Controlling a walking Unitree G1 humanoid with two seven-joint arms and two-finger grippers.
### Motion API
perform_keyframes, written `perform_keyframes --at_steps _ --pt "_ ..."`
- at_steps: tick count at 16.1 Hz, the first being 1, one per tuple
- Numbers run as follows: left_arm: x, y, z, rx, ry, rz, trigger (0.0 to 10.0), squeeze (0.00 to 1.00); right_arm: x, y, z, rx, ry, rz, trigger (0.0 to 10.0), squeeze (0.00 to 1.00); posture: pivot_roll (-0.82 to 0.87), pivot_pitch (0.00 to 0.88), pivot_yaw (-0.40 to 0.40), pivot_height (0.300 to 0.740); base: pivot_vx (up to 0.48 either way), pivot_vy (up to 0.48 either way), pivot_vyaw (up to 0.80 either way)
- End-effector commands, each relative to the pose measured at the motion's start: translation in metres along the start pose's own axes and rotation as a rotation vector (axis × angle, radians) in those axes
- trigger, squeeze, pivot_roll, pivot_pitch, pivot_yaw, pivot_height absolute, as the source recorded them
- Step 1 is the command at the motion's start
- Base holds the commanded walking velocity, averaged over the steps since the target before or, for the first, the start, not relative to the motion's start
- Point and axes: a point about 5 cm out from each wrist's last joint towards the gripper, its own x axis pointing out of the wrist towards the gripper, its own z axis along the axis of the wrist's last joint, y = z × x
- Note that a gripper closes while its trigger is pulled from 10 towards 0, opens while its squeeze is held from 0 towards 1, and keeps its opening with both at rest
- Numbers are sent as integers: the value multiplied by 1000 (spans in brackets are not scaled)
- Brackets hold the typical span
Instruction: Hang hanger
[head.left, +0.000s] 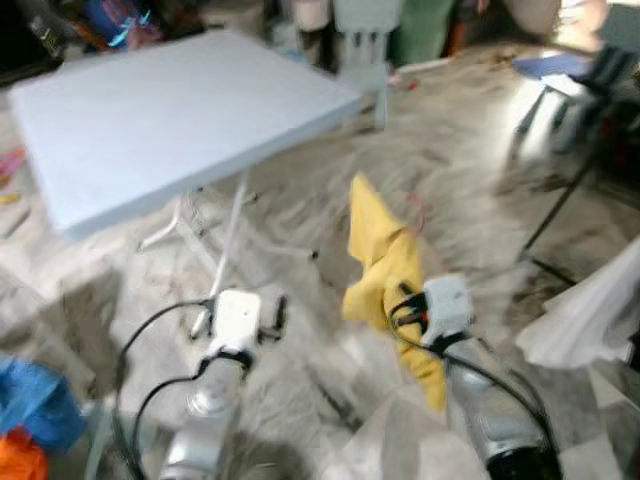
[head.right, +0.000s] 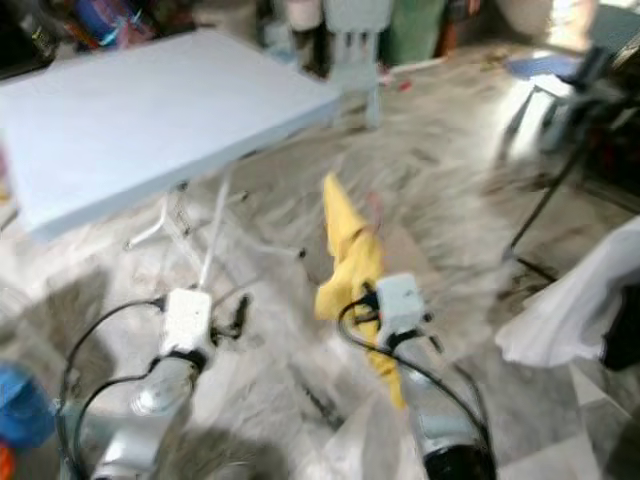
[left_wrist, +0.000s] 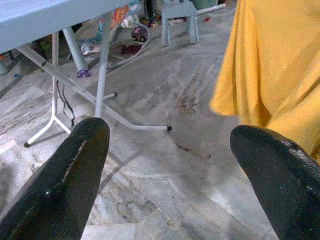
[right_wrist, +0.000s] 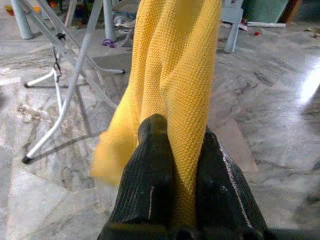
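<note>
A yellow knitted cloth (head.left: 378, 262) hangs from my right gripper (right_wrist: 181, 150), whose two black fingers (right_wrist: 150, 170) are shut on its bunched middle. In the eye views the cloth (head.right: 347, 255) rises above the right wrist and droops beside it, over the marble floor. No hanger is visible on it. My left gripper (left_wrist: 170, 150) is held low at the left with its fingers (left_wrist: 75, 170) wide apart and nothing between them. The yellow cloth (left_wrist: 272, 65) hangs just to its right.
A pale blue folding table (head.left: 170, 110) on white metal legs (left_wrist: 102, 70) stands ahead to the left. A grey plastic chair (head.left: 365, 45) stands behind it. White fabric (head.left: 590, 310) on a dark stand is at the right. Blue and orange items (head.left: 30, 410) lie low left.
</note>
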Motion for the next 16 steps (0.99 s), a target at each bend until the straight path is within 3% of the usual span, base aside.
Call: perform_keyframes --at_steps 1,16 --pt "-1 9 0 1 -4 20 10000 0 4 11 19 11 -87 39 10000 0 39 64 30 740 472 0 0" --pt "2 4 -2 -15 -2 25 10000 0 4 12 20 10 -85 79 10000 0 36 65 6 740 0 0 0"
